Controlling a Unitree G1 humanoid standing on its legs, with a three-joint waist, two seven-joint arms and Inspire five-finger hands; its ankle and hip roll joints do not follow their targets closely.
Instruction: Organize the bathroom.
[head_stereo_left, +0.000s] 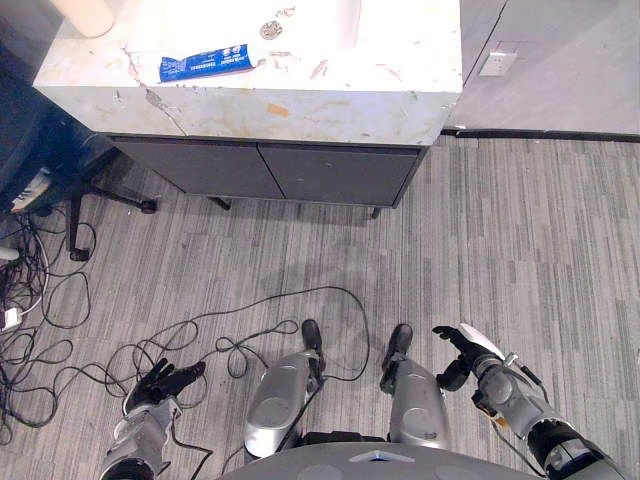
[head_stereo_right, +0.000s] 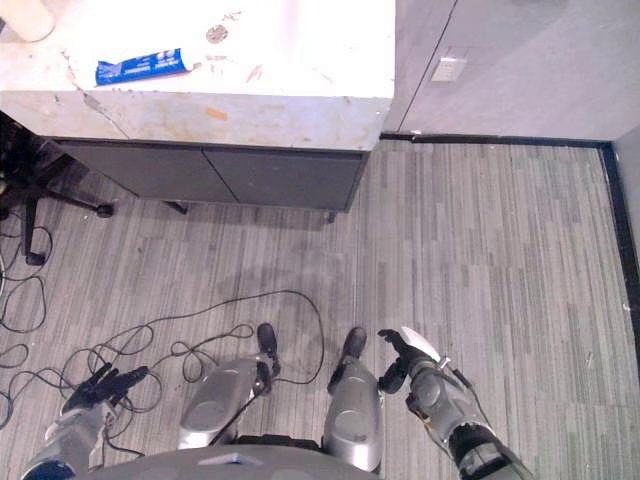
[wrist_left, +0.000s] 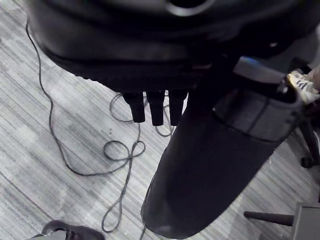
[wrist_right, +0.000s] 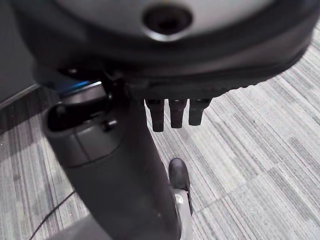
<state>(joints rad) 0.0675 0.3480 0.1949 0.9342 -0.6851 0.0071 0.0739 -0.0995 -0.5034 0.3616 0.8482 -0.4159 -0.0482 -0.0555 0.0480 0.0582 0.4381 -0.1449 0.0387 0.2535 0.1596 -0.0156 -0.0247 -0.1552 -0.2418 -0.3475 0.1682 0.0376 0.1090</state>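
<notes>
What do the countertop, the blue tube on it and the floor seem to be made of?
Countertop: pale stone, probably marble, with grey veins and cracks, matte.
Blue tube: likely soft plastic, flat and slightly glossy.
Floor: grey striped covering, possibly carpet tile or vinyl; seams show.

A blue toothpaste tube (head_stereo_left: 205, 63) with white lettering lies flat on the pale marble counter (head_stereo_left: 330, 100), near its front edge and towards the left end, its length running nearly along that edge, slightly tilted, apart from the round drain (head_stereo_left: 270, 30) behind it.
</notes>
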